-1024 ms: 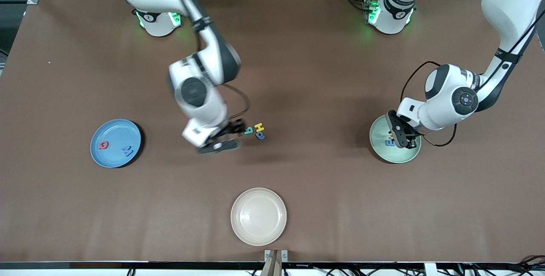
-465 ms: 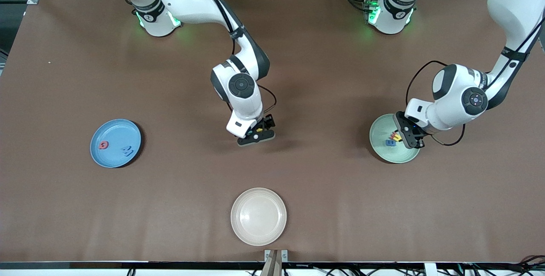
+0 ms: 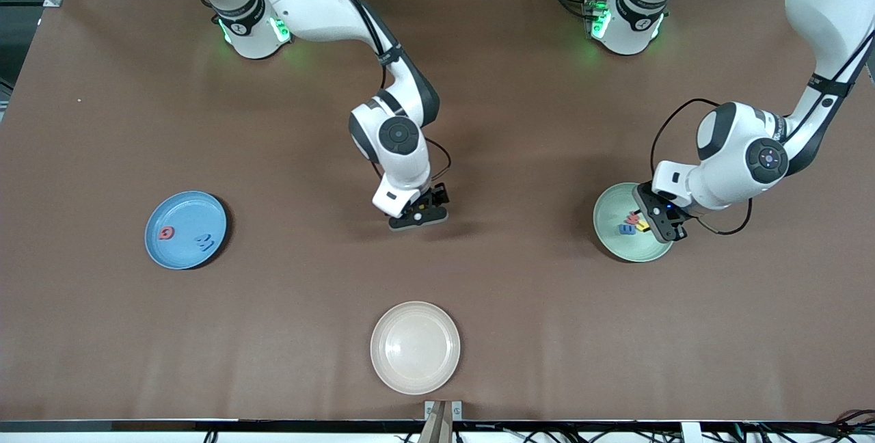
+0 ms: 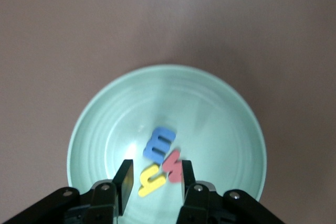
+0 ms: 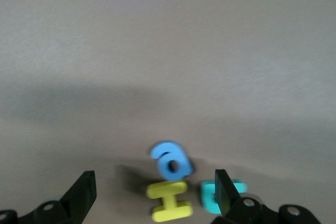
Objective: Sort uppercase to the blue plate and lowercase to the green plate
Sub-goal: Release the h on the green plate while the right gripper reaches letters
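Wide-open right gripper (image 5: 152,195) over yellow foam H (image 5: 169,201), beside teal foam R (image 5: 210,195) and blue foam a (image 5: 172,162) mid-table: best lowered straight, pinching only H; left gripper (image 4: 153,182) empty, parted, over pale green plate (image 4: 231,103)

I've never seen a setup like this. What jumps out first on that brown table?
Two white robot arms hang over colourful foam letters. The right gripper is open above a yellow H, a blue a and a teal R at mid-table. The left gripper is over the green plate, where three small letters lie, while the blue plate at the right arm's end holds two.
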